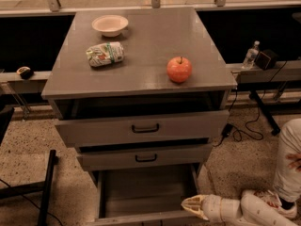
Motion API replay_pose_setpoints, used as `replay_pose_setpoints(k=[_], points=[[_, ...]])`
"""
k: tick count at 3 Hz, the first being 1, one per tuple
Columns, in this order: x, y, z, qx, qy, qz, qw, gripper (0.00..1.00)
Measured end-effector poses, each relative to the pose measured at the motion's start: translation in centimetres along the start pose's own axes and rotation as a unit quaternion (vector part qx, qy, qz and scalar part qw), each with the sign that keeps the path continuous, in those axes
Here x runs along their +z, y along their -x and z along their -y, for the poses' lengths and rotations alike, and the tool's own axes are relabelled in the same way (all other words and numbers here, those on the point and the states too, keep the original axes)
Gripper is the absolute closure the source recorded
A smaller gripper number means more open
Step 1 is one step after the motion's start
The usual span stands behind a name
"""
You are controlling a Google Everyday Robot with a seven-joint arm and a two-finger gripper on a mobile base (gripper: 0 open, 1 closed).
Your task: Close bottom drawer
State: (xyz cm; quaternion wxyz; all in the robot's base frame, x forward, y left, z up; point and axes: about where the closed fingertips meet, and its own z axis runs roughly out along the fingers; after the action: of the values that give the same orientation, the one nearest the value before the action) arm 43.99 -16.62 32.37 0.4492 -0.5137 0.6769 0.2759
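Bottom drawer sat at the lowest tier of the grey cabinet, pulled far out toward the camera. Its grey inside was in view and its front panel ran along the lower edge of the frame. Cabinet top surface was flat grey and carried three items. Top drawer was the widest and stuck out a little, with a dark gap above it and a black loop handle in the middle. Middle drawer was narrower, also out a little, with the same kind of handle. The white robot arm came in low from the right, near the floor. The hand was at the right front corner of the bottom drawer, tip pointed left, right at the drawer's side wall; contact was unclear. The hand was narrow.

On the surface, a red apple stood near the right front and a crumpled snack bag lay left of centre. A pale bowl sat behind the bag, toward the back. A water bottle stood on a ledge to the right of the cabinet, just beside a small black box.
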Motion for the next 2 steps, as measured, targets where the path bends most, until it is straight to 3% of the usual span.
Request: replay_pose_setpoints(k=[1,2], points=[[0.1,0.5,-0.5,-0.001,0.009,0.005,0.9999,1.0],[0.4,-3.6,-2.6,0.036,0.042,0.001,0.9985,1.0]])
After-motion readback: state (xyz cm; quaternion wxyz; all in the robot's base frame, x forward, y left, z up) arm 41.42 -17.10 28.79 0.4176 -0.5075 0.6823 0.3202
